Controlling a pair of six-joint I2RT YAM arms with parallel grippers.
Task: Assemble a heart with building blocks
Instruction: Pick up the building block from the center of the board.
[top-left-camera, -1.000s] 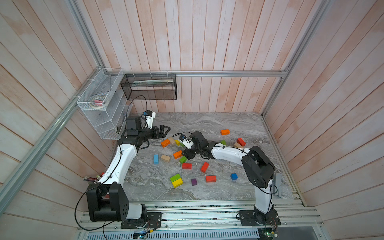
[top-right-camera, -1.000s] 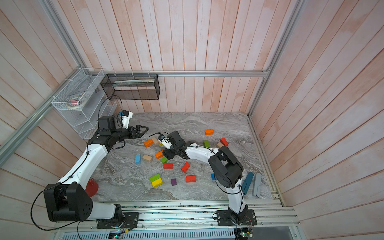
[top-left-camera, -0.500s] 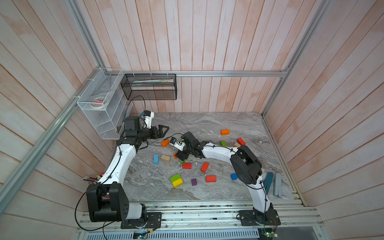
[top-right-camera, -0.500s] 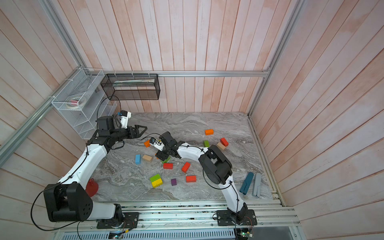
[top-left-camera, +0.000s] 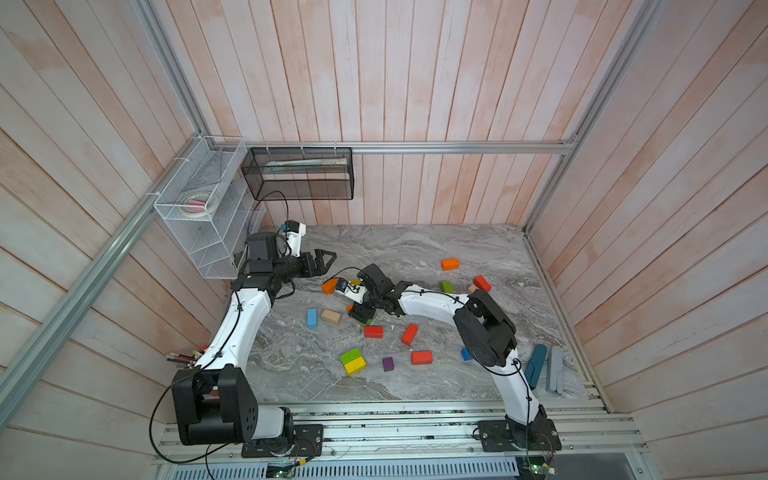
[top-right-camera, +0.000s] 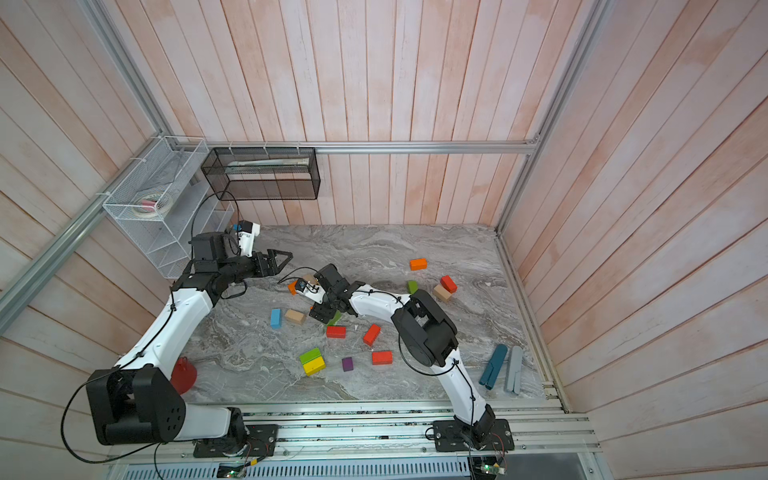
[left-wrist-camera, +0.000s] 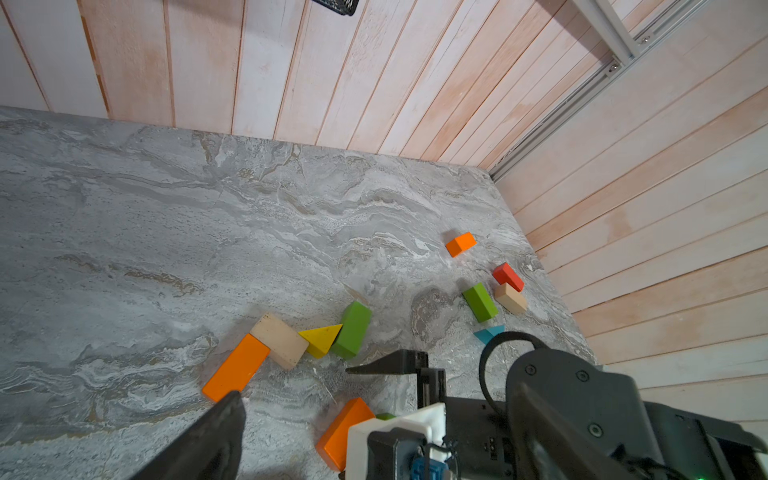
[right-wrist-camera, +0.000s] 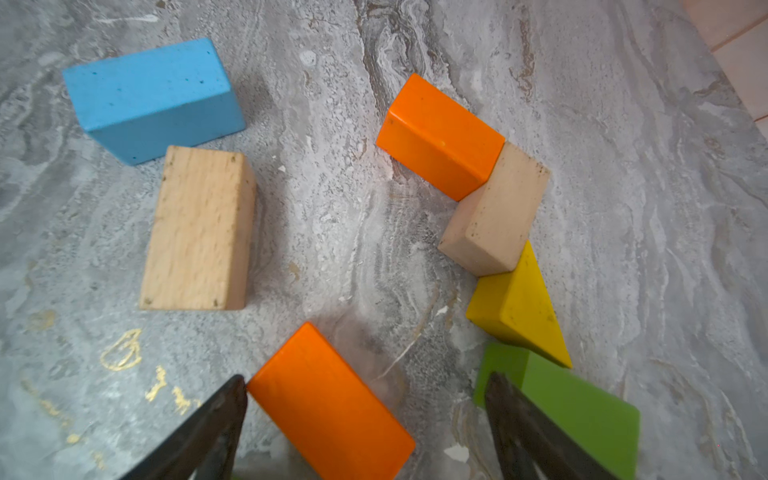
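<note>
In the right wrist view an orange brick (right-wrist-camera: 328, 407) lies flat on the marble between the wide-apart fingers of my right gripper (right-wrist-camera: 368, 384). One fingertip (right-wrist-camera: 235, 388) meets its corner, and the other finger stands clear, over a green brick (right-wrist-camera: 582, 407). A curved row runs beside it: orange brick (right-wrist-camera: 440, 133), tan brick (right-wrist-camera: 494, 212), yellow wedge (right-wrist-camera: 519, 307). Apart from the row lie a blue brick (right-wrist-camera: 153, 97) and a tan brick (right-wrist-camera: 199, 228). In both top views my left gripper (top-left-camera: 330, 262) (top-right-camera: 286, 259) hangs open and empty above the table's far left.
Loose blocks are scattered toward the front: three red bricks (top-left-camera: 373, 331) (top-left-camera: 409, 334), a green-and-yellow pair (top-left-camera: 352, 361), a purple cube (top-left-camera: 387, 364). A dark-blue bar (top-left-camera: 536, 365) and a grey bar (top-left-camera: 555, 370) lie front right. Wire baskets (top-left-camera: 199, 208) hang on the left wall.
My right gripper has moved left and toward the front, down over the orange brick, and its fingers have spread wider. The left arm has barely shifted.
</note>
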